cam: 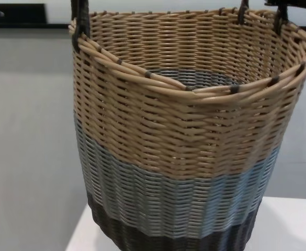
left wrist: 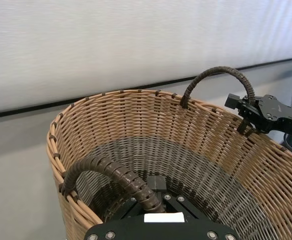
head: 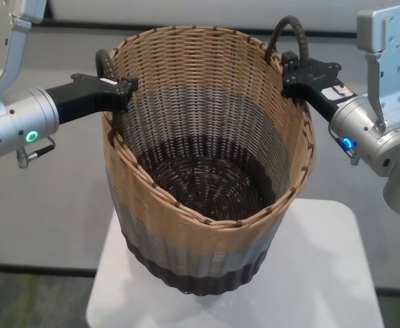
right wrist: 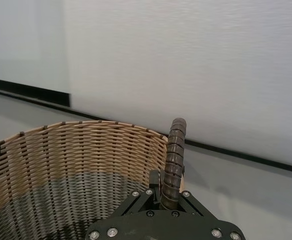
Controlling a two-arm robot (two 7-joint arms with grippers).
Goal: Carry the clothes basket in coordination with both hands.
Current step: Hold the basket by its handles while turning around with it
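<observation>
The clothes basket (head: 206, 171) was positioned above a white table (head: 323, 273), between the two arms; whether its dark base touched the tabletop could not be determined. The basket appeared tilted, with its open mouth leaning toward the robot. The interior was visible down to the dark woven bottom.

The left gripper (head: 121, 92) was at the left loop handle (left wrist: 111, 175), jaws closed on it just above the tan rim. The right gripper (head: 302, 75) was at the right loop handle (head: 292, 37), jaws closed on the lower part of its arch.

In the chest view the basket wall (cam: 184, 130) filled most of the frame and both grippers were mostly out of view above it. Behind the basket was a pale wall (right wrist: 185, 65) with a dark baseboard strip (right wrist: 31, 92) over a grey floor (head: 42, 219).
</observation>
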